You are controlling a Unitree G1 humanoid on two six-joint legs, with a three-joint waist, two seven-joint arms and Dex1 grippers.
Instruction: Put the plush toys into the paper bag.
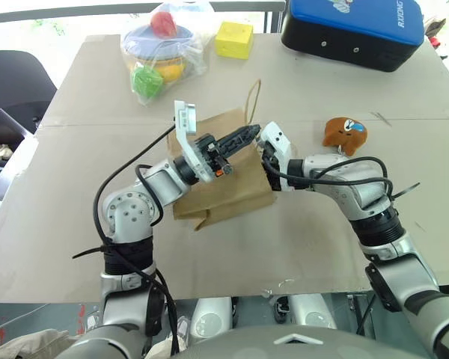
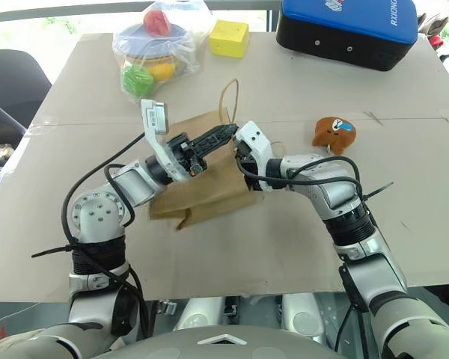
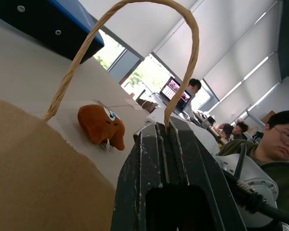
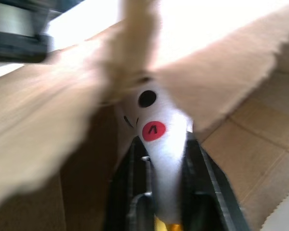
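My left gripper (image 1: 251, 134) is shut tight on the twine handle of the bag (image 1: 228, 191), and it holds that handle up off the table (image 1: 75, 217). The bag lies near the middle of the table with its mouth facing my right side. My right gripper (image 4: 166, 159) is at that mouth, and the white plush (image 4: 159, 144) sits between its two fingers, which press on both sides of it. I can see the toy's black eye and red cheek, and a bit of yellow low down. The paper edges of the mouth are all around the toy, very close, so there is little room there. The brown plush (image 1: 345, 134) lies alone on the table, off to my right and a bit farther back, apart from the bag, with bare table all around it. At the far edge of the table sit a clear bag of toys (image 1: 161, 48), a yellow cube (image 1: 234, 39) and a blue case (image 1: 355, 30), all well apart from the bag. The near part of the table, in front of the bag, is bare. A person (image 3: 274, 149) sits past the table on my right.
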